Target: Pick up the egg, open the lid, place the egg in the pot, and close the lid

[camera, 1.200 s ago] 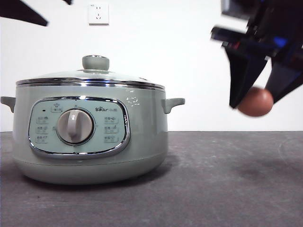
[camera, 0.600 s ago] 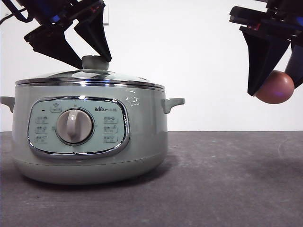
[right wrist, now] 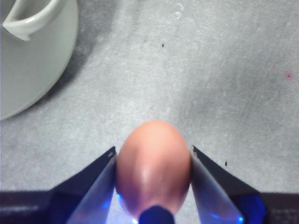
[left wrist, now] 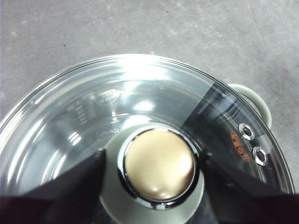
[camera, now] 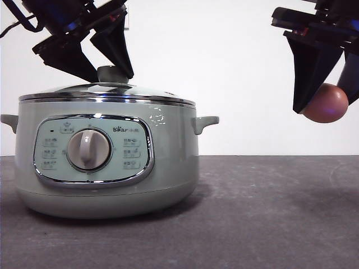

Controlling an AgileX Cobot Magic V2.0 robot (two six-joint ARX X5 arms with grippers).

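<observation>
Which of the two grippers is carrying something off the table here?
The right gripper: its jaws clamp the egg in mid-air. The left gripper only straddles the lid's knob.

Bare lab: grey tabletop [camera: 269, 213], white wall [camera: 224, 56].

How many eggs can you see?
1. The egg is up in the air, held by the right tool, off to the side of the pot. The lid is on; more could hide inside.
</observation>
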